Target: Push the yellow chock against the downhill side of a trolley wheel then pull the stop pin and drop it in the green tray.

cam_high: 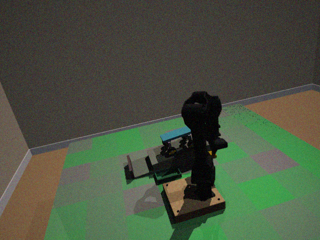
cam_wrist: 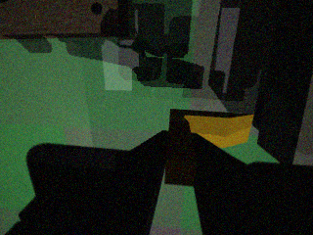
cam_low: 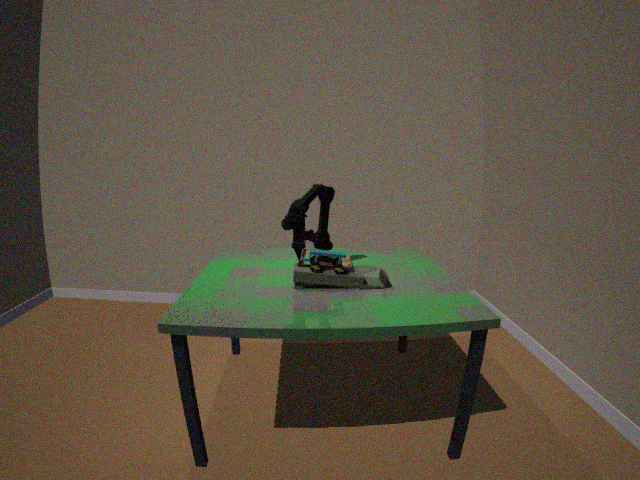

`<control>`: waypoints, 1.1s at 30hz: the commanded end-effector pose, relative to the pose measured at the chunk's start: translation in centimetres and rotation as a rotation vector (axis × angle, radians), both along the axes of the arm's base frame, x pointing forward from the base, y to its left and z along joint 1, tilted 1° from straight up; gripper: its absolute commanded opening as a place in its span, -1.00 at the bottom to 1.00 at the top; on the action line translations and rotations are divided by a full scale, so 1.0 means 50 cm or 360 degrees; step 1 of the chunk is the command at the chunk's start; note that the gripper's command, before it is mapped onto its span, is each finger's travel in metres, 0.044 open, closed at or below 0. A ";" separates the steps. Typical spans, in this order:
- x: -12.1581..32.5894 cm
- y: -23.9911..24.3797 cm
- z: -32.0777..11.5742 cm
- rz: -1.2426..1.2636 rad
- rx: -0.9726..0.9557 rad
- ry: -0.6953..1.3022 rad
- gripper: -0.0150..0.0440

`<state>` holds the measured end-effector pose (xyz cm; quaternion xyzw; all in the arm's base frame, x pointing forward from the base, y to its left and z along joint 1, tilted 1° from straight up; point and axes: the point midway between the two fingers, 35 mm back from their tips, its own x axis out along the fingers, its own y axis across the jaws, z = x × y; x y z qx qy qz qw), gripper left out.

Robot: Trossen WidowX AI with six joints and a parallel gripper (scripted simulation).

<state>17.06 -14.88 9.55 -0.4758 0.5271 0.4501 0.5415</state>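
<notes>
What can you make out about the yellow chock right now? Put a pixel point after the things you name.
The yellow wedge-like chock [cam_high: 212,154] [cam_wrist: 220,131] shows a faceted, matte yellow body and a dark brownish upright part, likely its handle, in deep shade. That part is clamped between the fingertips of the black end effector [cam_wrist: 180,147]. The chock is off to the side of the grey ramp [cam_low: 328,279], not against a trolley wheel. Its black rubber base can't be made out, nor whether anything supports it.

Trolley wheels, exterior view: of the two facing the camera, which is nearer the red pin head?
The left wheel, at the ramp's high end beside the pin; the right wheel sits downhill.
</notes>
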 end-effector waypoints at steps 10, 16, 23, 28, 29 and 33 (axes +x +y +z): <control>-0.003 0.000 0.081 -0.0001 -0.0014 -0.0005 -0.49; -0.003 0.000 0.116 -0.0001 -0.0014 -0.0005 -0.49; -0.004 -0.002 0.157 -0.0001 -0.0014 -0.0005 -0.49; -0.005 -0.004 0.174 -0.0001 -0.0014 -0.0005 -0.49; -0.005 -0.004 0.174 -0.0001 -0.0014 -0.0005 -0.49; -0.005 -0.004 0.174 -0.0011 -0.0014 -0.0005 -0.49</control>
